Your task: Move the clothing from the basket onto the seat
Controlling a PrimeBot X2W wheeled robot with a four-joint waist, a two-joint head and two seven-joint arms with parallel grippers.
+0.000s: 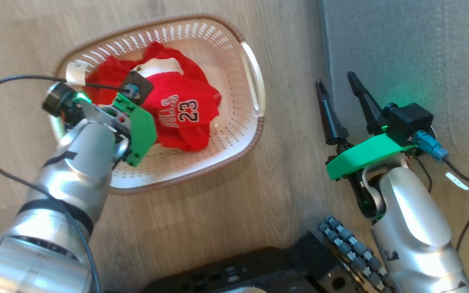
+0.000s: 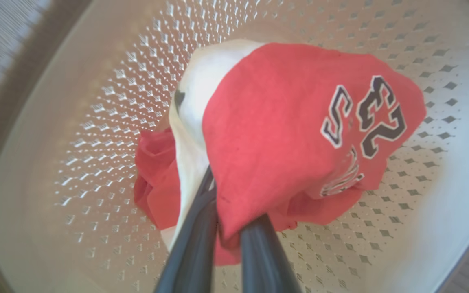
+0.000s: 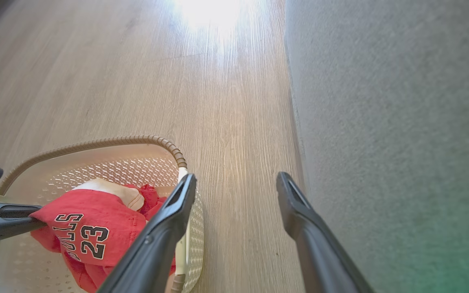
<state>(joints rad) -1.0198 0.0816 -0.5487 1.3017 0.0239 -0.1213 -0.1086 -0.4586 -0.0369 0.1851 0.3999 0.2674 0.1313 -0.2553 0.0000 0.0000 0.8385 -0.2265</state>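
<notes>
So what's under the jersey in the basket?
Some red cloth shows beneath the jersey, on the basket floor. The left hand pinches the jersey's edge. How far that cloth runs underneath is covered.

- The left gripper (image 2: 228,219) had its fingertips buried in the jersey (image 2: 283,122).
- The plain red cloth (image 2: 155,183) lay mostly hidden under it, at 9 o'clock.
- The seat (image 1: 401,53) was cut off at 2 o'clock.

Head looks down; wrists close-in; all share basket (image 1: 226,138).
</notes>
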